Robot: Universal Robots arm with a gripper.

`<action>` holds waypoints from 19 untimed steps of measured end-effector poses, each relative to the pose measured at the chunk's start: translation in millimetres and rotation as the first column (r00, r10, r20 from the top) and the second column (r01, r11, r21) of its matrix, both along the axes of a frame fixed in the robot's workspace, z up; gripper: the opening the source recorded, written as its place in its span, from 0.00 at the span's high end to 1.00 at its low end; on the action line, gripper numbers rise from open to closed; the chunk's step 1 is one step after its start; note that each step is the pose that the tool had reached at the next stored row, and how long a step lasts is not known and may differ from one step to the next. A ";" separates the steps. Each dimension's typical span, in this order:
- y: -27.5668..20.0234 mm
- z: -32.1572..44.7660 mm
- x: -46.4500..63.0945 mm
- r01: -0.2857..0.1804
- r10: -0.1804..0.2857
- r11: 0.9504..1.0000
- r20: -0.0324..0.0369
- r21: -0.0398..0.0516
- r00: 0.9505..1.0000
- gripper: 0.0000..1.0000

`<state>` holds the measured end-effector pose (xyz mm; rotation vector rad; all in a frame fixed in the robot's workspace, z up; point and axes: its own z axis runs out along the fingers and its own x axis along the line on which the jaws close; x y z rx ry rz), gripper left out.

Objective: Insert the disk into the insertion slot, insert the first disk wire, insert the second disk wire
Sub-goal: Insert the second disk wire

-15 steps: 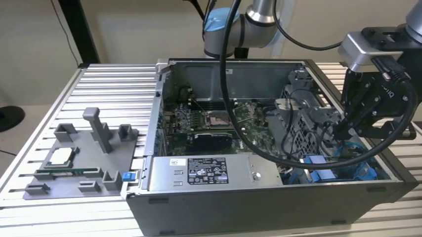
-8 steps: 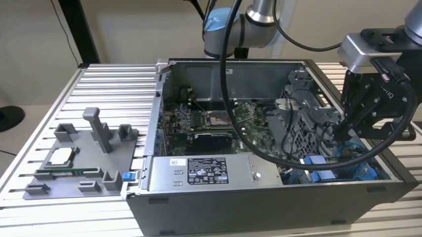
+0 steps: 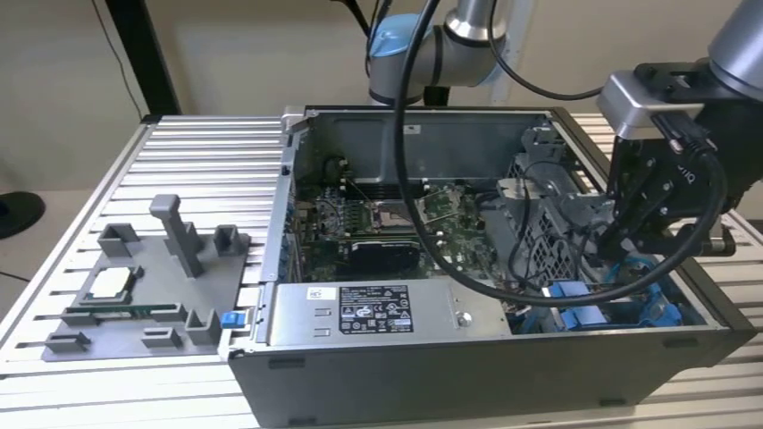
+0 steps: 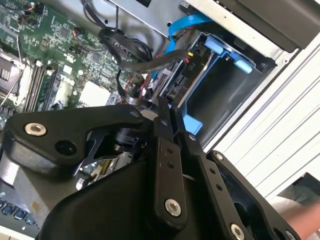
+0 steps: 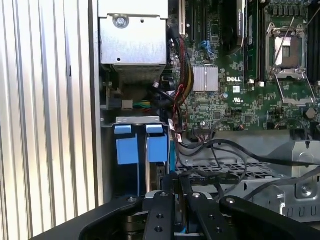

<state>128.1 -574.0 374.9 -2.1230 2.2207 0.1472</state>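
Scene: an open computer case (image 3: 477, 375) lies on a slatted metal table (image 3: 203, 152); the robot arm reaches in at the case's end on the exterior view's right

Insertion slot: the grey metal bay with blue plastic parts (image 5: 137, 120) sits in the corner of the case, at the end of the labelled power-supply box (image 3: 370, 313); the motherboard (image 5: 235, 90) fills the middle of the case

Disk: I judge it is seated on edge inside the slot; two blue carrier tabs (image 5: 156, 147) show at the slot's mouth; its silver face and label are hidden

Gripper: the gripper (image 4: 167, 107) hangs low over the case, just beside the slot; in both wrist views its two black fingers (image 5: 162, 215) are drawn together; I cannot make out anything pinched between them

Wires: a black wire bundle (image 4: 132, 55) and a flat blue data cable (image 4: 185, 22) loop inside the case near the slot; whether any plug is seated in the disk cannot be told

Step in hand: probably a disk wire, since the disk seems home and the fingertips sit close to the loose cabling

What the move calls for: as I judge it, a plug held square to its socket; a short straight push; neighbouring cables kept clear of the fingers
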 end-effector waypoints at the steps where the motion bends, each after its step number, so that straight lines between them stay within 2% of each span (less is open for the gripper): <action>1: 1.4 -1.5 -0.1 0.000 0.000 1.000 0.002 0.000 1.000 1.00; 5: 5.7 -6.9 -0.2 0.000 0.000 1.000 0.010 -0.007 1.000 1.00; 10: 6.1 -12.4 -2.2 -0.002 0.002 1.000 0.027 -0.011 1.000 1.00; 13: 6.1 -14.7 -3.7 -0.006 0.006 1.000 0.030 -0.017 1.000 1.00; 17: 5.8 -15.5 -4.7 -0.009 0.010 0.999 0.029 -0.040 1.000 1.00; 19: 4.9 -15.4 -4.8 -0.009 0.011 0.999 0.030 -0.045 0.999 1.00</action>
